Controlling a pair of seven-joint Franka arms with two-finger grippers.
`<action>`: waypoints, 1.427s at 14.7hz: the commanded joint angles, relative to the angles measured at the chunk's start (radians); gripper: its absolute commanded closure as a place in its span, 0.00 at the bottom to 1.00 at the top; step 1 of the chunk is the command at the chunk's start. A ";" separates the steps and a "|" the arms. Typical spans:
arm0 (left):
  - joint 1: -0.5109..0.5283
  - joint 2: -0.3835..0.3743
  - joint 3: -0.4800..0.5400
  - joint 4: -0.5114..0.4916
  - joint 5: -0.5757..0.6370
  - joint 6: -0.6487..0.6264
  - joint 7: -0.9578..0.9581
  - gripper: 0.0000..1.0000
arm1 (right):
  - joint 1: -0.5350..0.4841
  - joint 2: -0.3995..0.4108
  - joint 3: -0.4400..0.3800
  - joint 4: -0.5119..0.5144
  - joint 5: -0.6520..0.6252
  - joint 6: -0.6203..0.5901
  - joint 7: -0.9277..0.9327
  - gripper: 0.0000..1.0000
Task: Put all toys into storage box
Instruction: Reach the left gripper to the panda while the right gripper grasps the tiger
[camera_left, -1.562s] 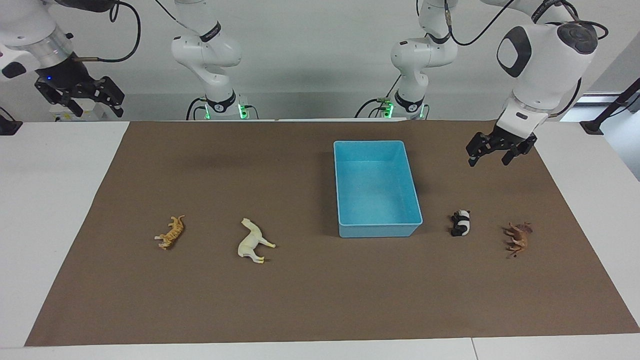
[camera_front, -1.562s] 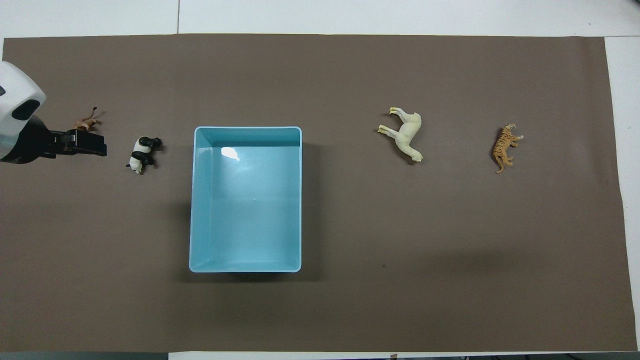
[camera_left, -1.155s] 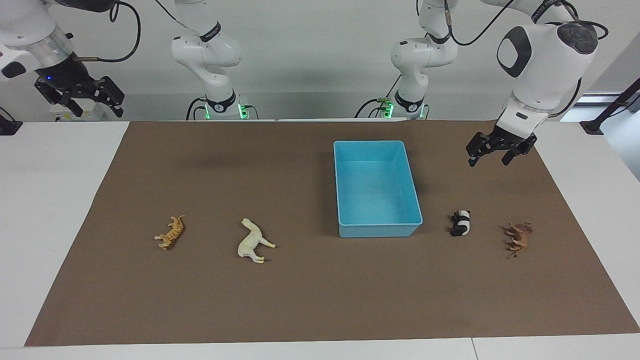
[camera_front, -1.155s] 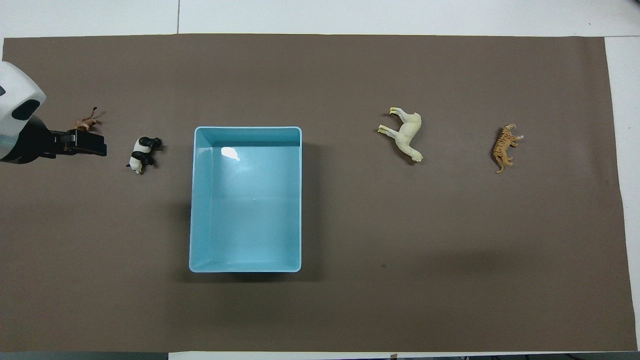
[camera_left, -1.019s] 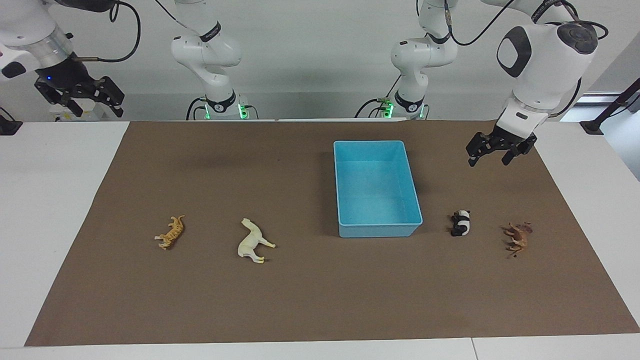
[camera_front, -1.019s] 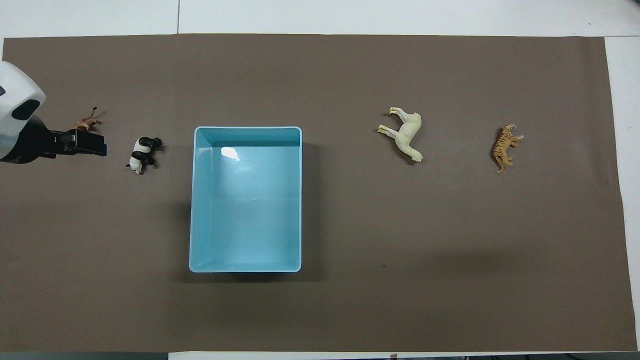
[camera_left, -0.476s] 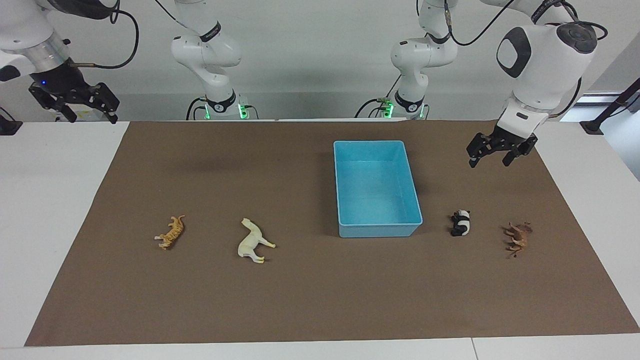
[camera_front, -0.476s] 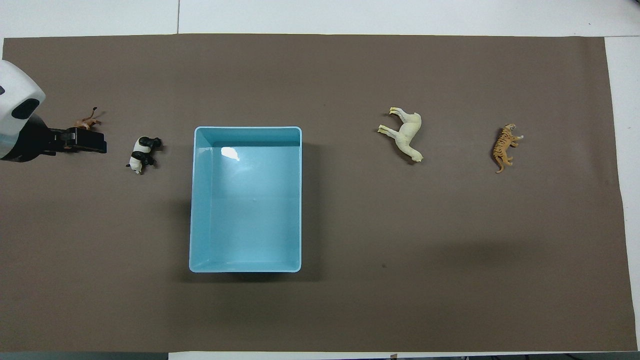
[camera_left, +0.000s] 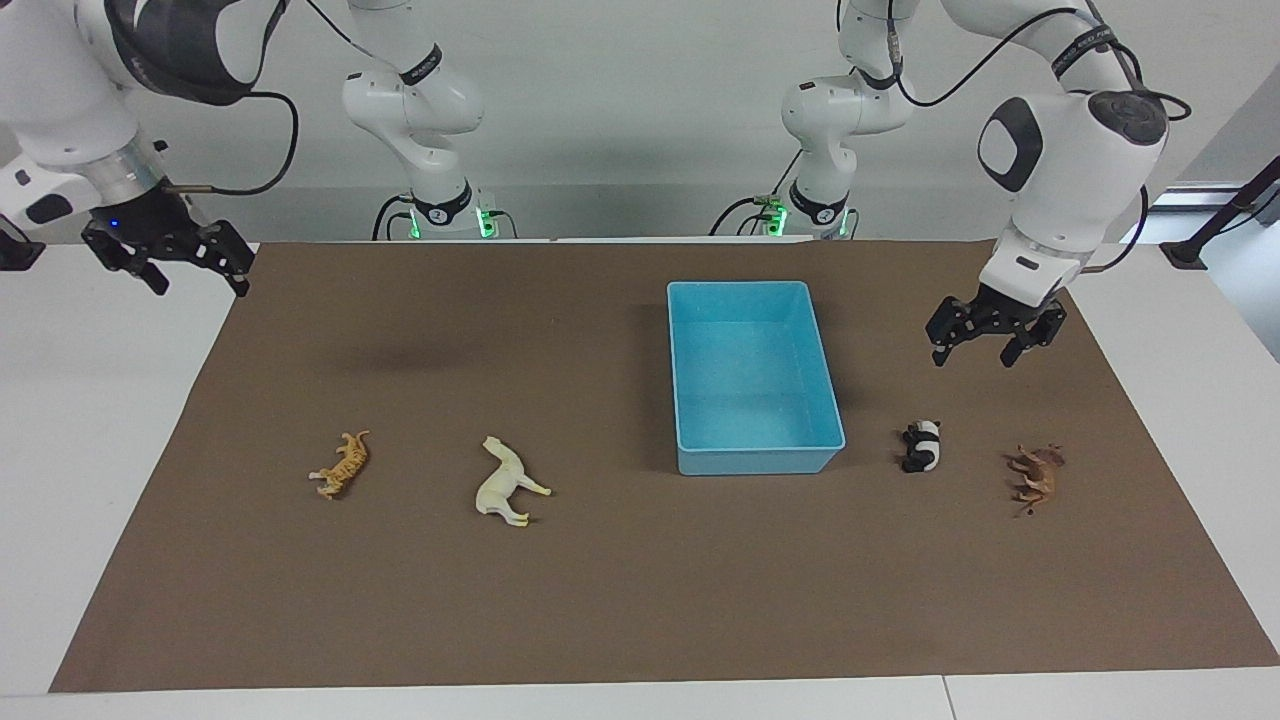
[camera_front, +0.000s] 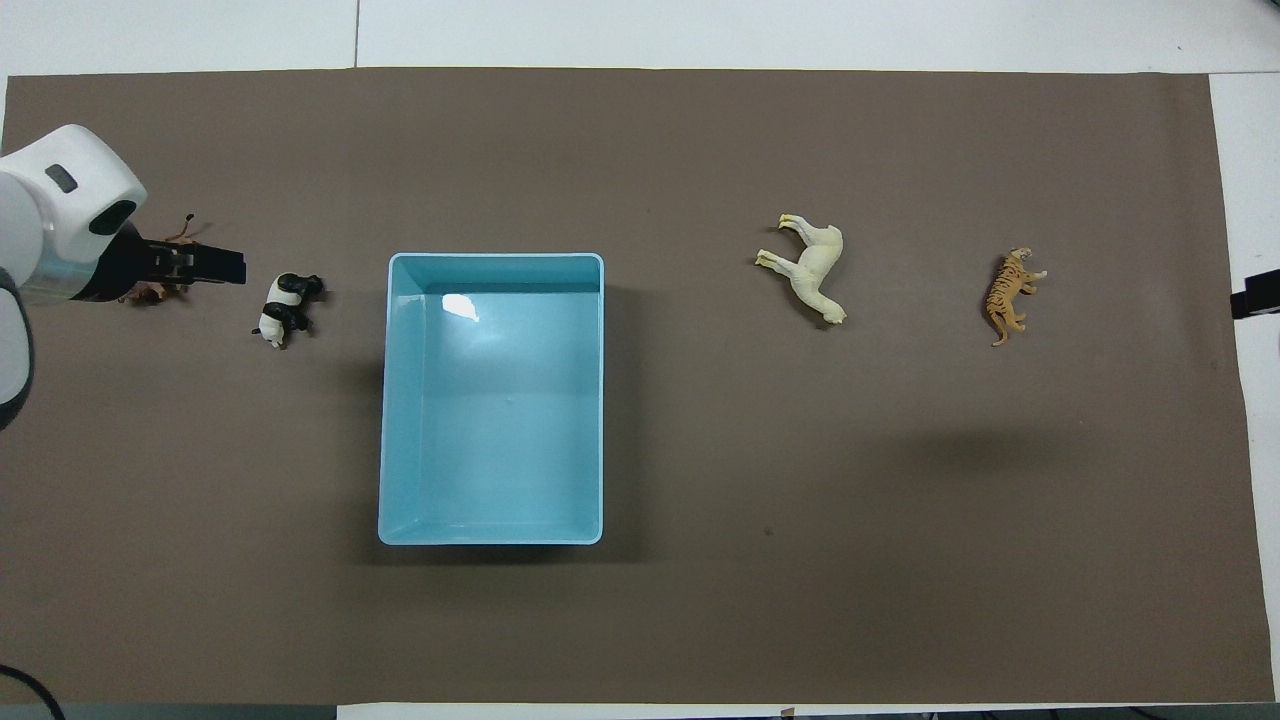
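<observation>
Descending with fingers apart, the left gripper (camera_left: 990, 343) now hangs over the mat near the panda (camera_left: 921, 445); right gripper (camera_left: 170, 257), also apart, follows; box (camera_left: 755, 461) still empty.

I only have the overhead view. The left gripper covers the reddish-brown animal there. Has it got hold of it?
Observer: No. The left gripper hangs well above the mat, jaws open and empty. The reddish-brown animal lies free on the mat.
Operator: And the right gripper? I see just a tip at the edge.
Observer: The right gripper is up in the air over the mat's edge at the right arm's end, jaws open, holding nothing.
</observation>
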 joint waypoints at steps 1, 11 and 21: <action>0.004 0.136 0.002 -0.009 0.019 0.196 0.031 0.00 | 0.040 0.094 0.003 -0.017 -0.004 0.110 0.049 0.00; 0.037 0.362 0.004 0.006 0.022 0.400 0.310 0.00 | 0.116 0.243 0.003 -0.256 -0.001 0.557 0.387 0.00; 0.023 0.343 0.004 -0.030 0.019 0.338 0.257 0.00 | 0.080 0.345 0.001 -0.219 0.158 0.654 0.410 0.00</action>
